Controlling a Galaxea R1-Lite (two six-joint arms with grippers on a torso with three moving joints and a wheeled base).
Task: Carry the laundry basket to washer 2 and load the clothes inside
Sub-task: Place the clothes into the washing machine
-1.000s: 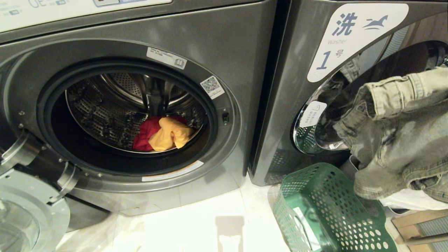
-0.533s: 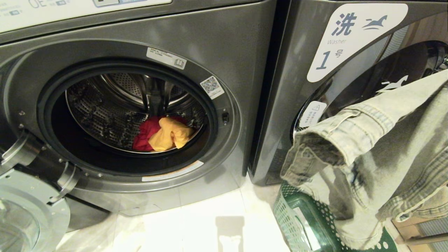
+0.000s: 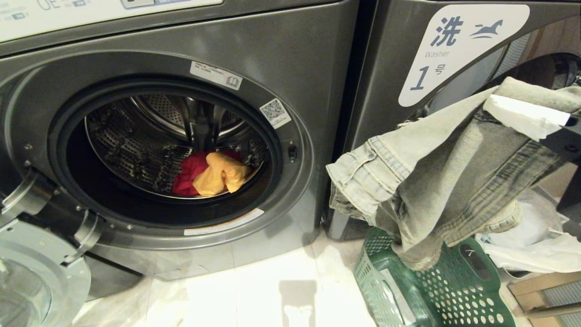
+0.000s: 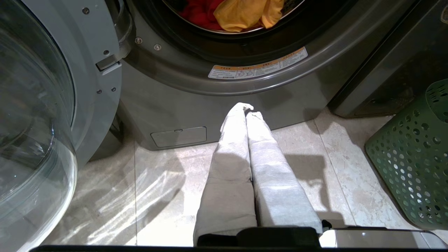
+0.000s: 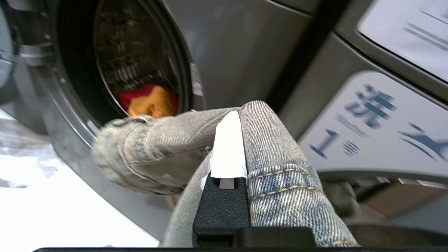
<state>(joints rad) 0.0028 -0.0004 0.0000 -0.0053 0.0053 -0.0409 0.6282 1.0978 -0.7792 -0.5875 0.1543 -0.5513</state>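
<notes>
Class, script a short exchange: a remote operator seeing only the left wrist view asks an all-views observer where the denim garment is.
Operator: I see no denim. Where is it?
Observer: The denim garment hangs over the laundry basket, to the right of the open washer.
Operator: What holds it up?
Observer: The right claw, shut on it.
Operator: Which number is the neighbouring washer?
Observer: Its label reads 1.
</notes>
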